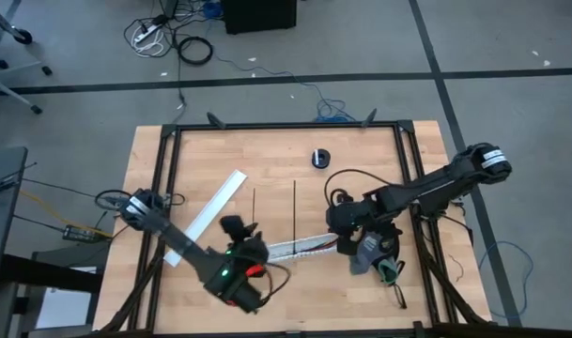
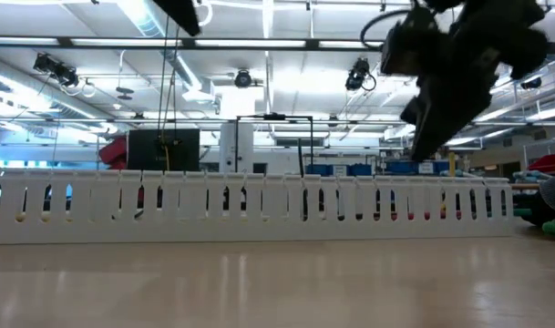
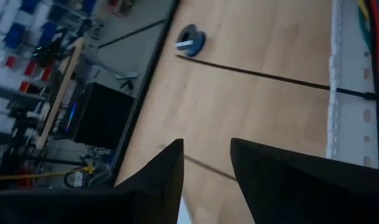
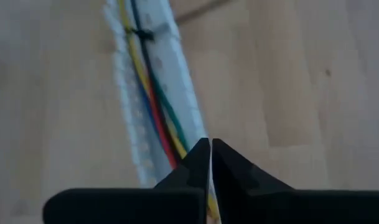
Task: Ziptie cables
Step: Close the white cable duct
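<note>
Right wrist view: right gripper [image 4: 210, 155] jaws shut on nothing, above the cables [image 4: 153, 106] in the channel [image 4: 132, 118]; left gripper [image 3: 206, 163] jaws part-open, empty.

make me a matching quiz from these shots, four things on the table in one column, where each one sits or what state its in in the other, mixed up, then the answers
Things
1. right gripper
2. left gripper
3. cables
4. round blue and black object

Place or state
A. lying along the white slotted channel, banded by a black ziptie
B. alone on the wood near the table's far edge
C. fingers shut, tips over the cables in the channel
D. fingers apart, nothing between them, over bare wood

Pairs: 1-C, 2-D, 3-A, 4-B
</note>
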Controlling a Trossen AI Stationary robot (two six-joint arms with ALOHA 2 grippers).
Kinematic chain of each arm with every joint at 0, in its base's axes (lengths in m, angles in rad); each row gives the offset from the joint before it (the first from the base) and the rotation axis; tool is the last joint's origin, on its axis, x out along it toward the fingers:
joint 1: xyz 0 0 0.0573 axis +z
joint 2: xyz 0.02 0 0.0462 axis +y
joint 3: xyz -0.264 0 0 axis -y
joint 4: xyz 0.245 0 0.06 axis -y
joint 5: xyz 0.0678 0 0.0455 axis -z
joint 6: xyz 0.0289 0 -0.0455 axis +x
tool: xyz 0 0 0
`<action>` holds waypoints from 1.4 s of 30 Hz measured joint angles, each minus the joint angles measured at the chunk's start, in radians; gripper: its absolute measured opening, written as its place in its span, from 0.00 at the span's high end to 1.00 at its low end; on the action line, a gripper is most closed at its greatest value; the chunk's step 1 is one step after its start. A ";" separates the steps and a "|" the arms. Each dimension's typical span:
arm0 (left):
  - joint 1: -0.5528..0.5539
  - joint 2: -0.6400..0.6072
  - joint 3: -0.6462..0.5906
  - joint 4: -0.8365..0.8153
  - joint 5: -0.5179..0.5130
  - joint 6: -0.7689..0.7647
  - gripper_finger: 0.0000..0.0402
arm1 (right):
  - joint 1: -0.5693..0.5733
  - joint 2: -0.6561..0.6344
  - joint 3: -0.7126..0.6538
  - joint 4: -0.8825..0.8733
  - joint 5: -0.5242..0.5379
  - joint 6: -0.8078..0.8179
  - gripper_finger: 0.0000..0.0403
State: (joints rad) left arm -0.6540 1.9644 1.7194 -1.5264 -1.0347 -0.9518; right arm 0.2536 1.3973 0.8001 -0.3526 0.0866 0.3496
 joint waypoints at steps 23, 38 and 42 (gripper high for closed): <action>-0.171 -0.222 -0.538 0.184 -0.029 -0.558 0.69 | 0.133 0.041 -0.031 -0.113 0.240 0.262 1.00; -0.202 -0.262 -0.592 0.258 -0.063 -0.558 0.69 | 0.137 0.040 -0.136 -0.026 0.301 0.321 1.00; -0.205 -0.271 -0.592 0.254 -0.080 -0.587 0.69 | 0.107 0.040 -0.134 0.011 0.326 0.228 1.00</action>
State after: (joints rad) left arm -0.8595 1.6929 1.1273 -1.2721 -1.1148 -1.5387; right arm 0.3605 1.4375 0.6660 -0.3419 0.4122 0.5774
